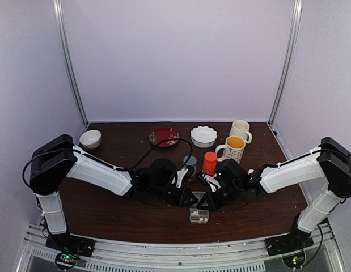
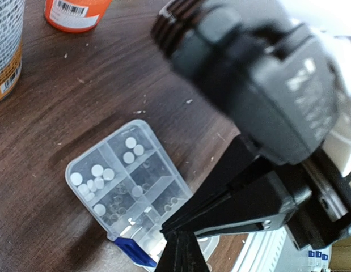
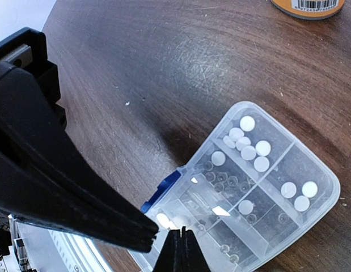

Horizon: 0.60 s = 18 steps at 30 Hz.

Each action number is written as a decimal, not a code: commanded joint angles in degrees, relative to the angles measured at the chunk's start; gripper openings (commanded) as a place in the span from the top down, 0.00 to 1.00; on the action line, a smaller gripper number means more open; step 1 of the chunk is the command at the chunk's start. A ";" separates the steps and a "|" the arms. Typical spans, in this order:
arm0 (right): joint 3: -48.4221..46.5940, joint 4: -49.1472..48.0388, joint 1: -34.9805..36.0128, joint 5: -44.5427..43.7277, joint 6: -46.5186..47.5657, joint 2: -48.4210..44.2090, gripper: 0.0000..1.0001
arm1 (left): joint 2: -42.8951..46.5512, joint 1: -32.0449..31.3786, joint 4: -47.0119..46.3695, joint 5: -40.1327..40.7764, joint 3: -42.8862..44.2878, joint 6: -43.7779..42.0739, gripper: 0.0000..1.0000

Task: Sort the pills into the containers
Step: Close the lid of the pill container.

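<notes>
Left wrist view: your left pincer (image 2: 178, 245) is pinched fully shut and carries nothing. The right pincer (image 2: 164, 231) is also shut and empty, its tip almost meeting yours. Both hang low over the middle of the pill box (image 2: 73, 170).

Right wrist view, same story: closed right pincer (image 3: 179, 241) and left pincer (image 3: 147, 235) crowd the box's (image 3: 329, 190) middle, which has glare on it.

Pills (image 3: 247, 123) already lie in several compartments. Most are grouped at the end away from the tips, with single ones elsewhere.

Step, my read: late sorting, or lid handling; can't tell if the clear lid is down. Pale specks (image 2: 188, 101) on the surface (image 2: 107, 85) are too small to call pills.

Next move: if a pill is left, open one pincer and come down straight on it. If it's the lid, press with a closed tip while the other steadies the box, which looks light and likely to slide.

Top external: box (image 1: 199, 215) sits near the front edge, centre, just under both tips. It lies flat, long axis roughly front-to-back, toward that edge. A blue tab (image 3: 164, 195) sits on one long side. The orange bottle (image 1: 210, 162) stands well behind.
</notes>
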State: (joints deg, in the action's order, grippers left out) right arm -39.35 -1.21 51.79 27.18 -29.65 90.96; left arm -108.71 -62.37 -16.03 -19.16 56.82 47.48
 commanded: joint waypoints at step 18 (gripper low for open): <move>1.82 3.06 0.26 -3.38 -0.48 -0.56 1.00 | 1.01 -0.03 8.03 6.29 -0.40 1.11 1.00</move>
State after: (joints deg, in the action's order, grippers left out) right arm -39.11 -1.63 51.79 26.76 -30.22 90.89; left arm -108.86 -62.37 -7.88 -13.69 56.97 47.97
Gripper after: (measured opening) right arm 0.008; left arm 0.005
